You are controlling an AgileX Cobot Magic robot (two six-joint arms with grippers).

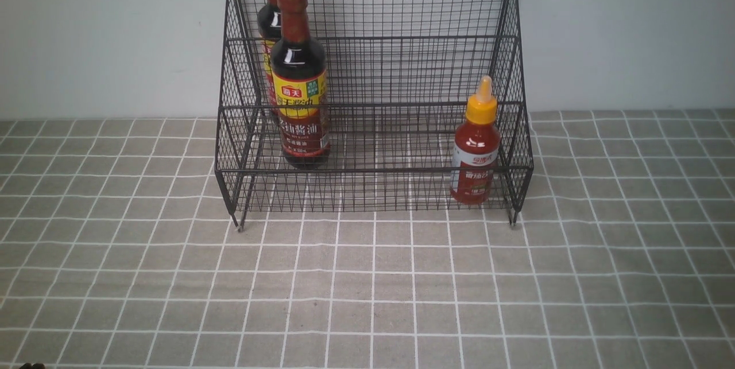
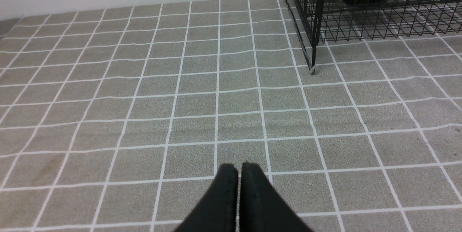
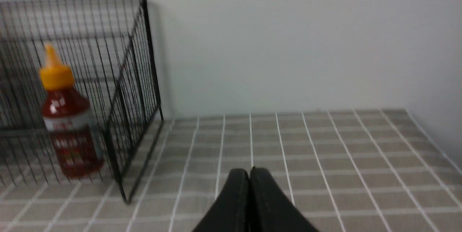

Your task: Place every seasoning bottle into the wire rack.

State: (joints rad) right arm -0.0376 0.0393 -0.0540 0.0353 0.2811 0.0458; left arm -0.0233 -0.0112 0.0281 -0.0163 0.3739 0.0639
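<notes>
Holding nothing, left claw [image 2: 238, 169] & right claw [image 3: 249, 172] closed.

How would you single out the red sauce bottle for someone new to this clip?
Start at the black wire rack against the wall. On its lower tier, in the right front corner, stands the red sauce bottle. It is short, with a yellow nozzle cap, unlike the two tall dark bottles at the left.
</notes>
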